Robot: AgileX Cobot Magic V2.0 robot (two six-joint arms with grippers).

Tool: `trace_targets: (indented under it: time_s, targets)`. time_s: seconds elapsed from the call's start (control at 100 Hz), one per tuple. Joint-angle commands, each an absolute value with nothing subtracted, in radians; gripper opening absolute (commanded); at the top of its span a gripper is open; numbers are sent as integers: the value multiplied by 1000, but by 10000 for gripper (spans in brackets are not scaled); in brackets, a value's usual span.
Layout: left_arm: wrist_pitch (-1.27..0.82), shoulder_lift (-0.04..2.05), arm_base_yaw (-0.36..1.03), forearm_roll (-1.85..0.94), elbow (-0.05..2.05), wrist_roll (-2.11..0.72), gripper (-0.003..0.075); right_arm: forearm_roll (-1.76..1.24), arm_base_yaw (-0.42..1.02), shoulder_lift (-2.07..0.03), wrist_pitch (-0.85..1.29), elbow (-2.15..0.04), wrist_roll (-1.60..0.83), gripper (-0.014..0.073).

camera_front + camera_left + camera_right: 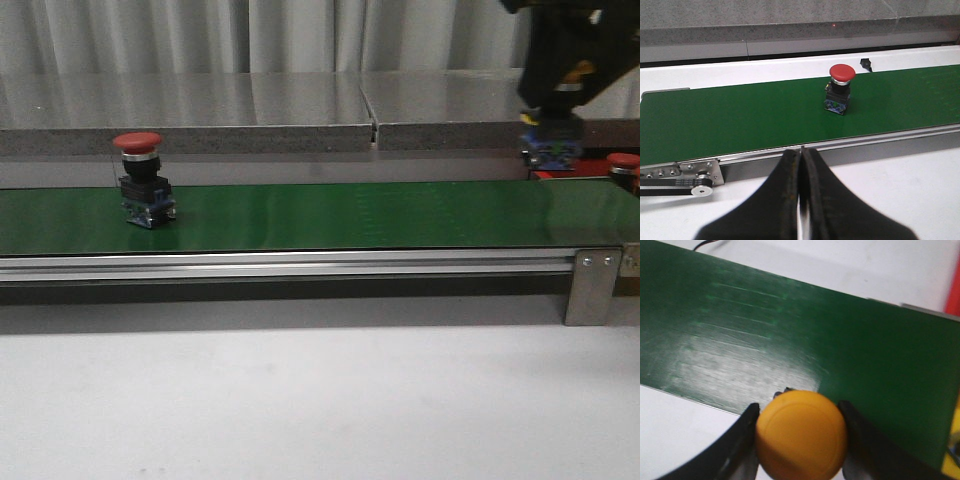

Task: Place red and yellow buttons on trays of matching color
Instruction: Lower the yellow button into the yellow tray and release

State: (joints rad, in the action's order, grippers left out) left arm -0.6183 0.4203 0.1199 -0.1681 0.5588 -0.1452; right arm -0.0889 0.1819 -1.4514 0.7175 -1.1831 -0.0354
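Note:
A red-capped button (140, 180) stands upright on the green belt (330, 215) at the left; it also shows in the left wrist view (840, 89). My left gripper (801, 152) is shut and empty, raised in front of the belt's near rail, short of that button. My right gripper (799, 409) is shut on a yellow-capped button (801, 435) and holds it above the belt's right end; in the front view its blue-based body (552, 145) hangs under the black arm. A second red button (624, 165) stands at the far right by a strip of the red tray (555, 175).
A grey stone ledge (250, 135) runs behind the belt. A steel bracket (592, 285) closes the belt's rail at the right. A roller and bracket (695, 182) sit at the belt's left end. A yellow edge (955, 440) and a red edge (955, 287) show beyond the belt.

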Motion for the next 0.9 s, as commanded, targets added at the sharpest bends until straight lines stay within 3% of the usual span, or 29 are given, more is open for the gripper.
trace_targets:
  time_s: [0.0, 0.45, 0.89]
  targets:
    - [-553, 426, 129, -185, 587, -146, -19, -79, 115, -1355, 660, -1158, -31, 213]
    - [-553, 426, 129, -185, 587, -146, -19, -73, -240, -1205, 668, -1015, -31, 213]
    - [-553, 426, 129, -185, 587, -146, -19, -74, -397, -1205, 579, -913, 0, 213]
